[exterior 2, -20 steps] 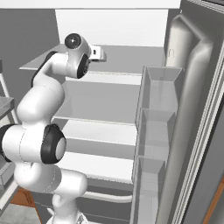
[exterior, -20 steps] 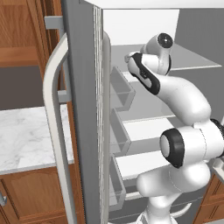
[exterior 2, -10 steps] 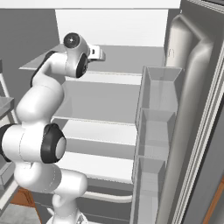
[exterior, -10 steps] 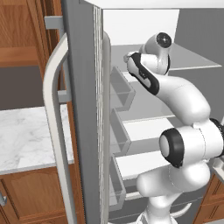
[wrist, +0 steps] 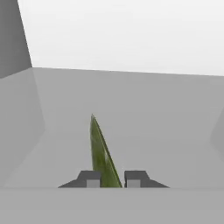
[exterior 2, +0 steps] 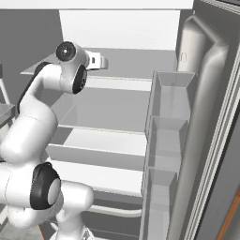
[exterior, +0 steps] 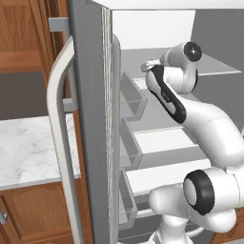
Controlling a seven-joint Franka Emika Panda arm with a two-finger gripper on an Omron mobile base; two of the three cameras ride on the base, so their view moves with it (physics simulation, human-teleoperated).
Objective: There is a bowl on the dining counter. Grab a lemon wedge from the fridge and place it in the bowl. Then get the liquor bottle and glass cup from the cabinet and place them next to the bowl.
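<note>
In the hand view a thin yellow-green lemon wedge stands on edge between the two dark fingertips of my gripper, which is shut on it above the grey fridge shelf. The arm reaches into the open fridge at its upper shelf; the hand points toward the back wall. From the right the hand sits over the same upper shelf. The bowl, liquor bottle, glass cup and cabinet are out of view.
The open fridge door with its pale handle and door bins stands close on the arm's left. The other door and its bins stand on the right. A marble counter lies left of the fridge.
The fingers have closed on the lemon wedge. The arm has moved, its elbow now lower.
</note>
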